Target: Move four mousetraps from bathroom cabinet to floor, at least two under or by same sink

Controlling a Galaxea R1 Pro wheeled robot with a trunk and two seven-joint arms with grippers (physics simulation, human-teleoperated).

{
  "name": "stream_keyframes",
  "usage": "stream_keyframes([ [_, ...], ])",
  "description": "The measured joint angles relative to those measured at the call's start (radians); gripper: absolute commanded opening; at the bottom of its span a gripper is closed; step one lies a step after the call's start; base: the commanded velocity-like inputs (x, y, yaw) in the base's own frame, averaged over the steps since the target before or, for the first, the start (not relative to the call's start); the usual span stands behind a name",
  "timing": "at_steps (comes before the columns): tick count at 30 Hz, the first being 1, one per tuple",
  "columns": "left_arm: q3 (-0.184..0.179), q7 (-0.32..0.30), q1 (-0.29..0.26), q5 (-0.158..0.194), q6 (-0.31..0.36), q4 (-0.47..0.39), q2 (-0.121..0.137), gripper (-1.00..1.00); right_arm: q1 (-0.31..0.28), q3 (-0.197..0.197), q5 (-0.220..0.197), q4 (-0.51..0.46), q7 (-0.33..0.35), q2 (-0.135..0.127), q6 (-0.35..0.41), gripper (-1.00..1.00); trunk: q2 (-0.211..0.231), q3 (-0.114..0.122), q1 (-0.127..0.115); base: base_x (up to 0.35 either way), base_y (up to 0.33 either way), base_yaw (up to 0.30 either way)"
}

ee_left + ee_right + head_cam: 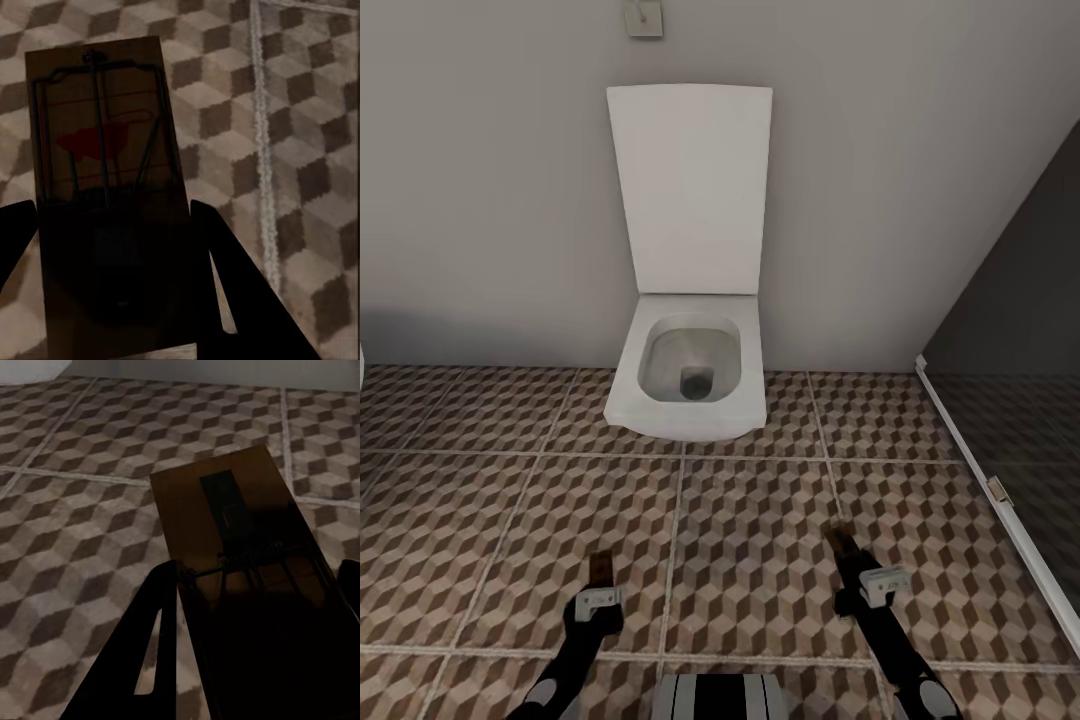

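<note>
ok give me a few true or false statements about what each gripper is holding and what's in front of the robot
1. The left gripper holds a mousetrap with a red mark. True.
2. The right gripper is empty. False: it holds a second mousetrap.
3. The toilet has its lid down. False: the lid stands upright against the wall.
4. The bathroom floor has a cube-pattern tile. True.
5. A mousetrap lies on the floor beside the toilet. False: none shows there.
</note>
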Motion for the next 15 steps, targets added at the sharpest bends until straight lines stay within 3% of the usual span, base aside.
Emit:
stream_keyframes([
  [6, 0.002, 0.04, 0.0, 0.001, 0.058, -0.043, -0.004, -1.0, -0.026, 0.0, 0.002, -0.001, 0.001, 0.025, 0.007, -1.0, 0.0, 0.0, 0.0, 0.0, 0.0, 0.0],
  [11, 0.002, 0.051, -0.002, 0.002, 0.156, -0.048, -0.007, -1.0, -0.046, 0.0, 0.002, -0.001, 0.001, 0.03, 0.04, -1.0, 0.0, 0.0, 0.0, 0.0, 0.0, 0.0],
  [15, 0.002, 0.053, -0.004, 0.002, 0.183, -0.054, -0.01, -1.0, -0.052, 0.0, 0.003, 0.0, 0.001, 0.03, 0.047, -1.0, 0.0, 0.0, 0.0, 0.0, 0.0, 0.0],
])
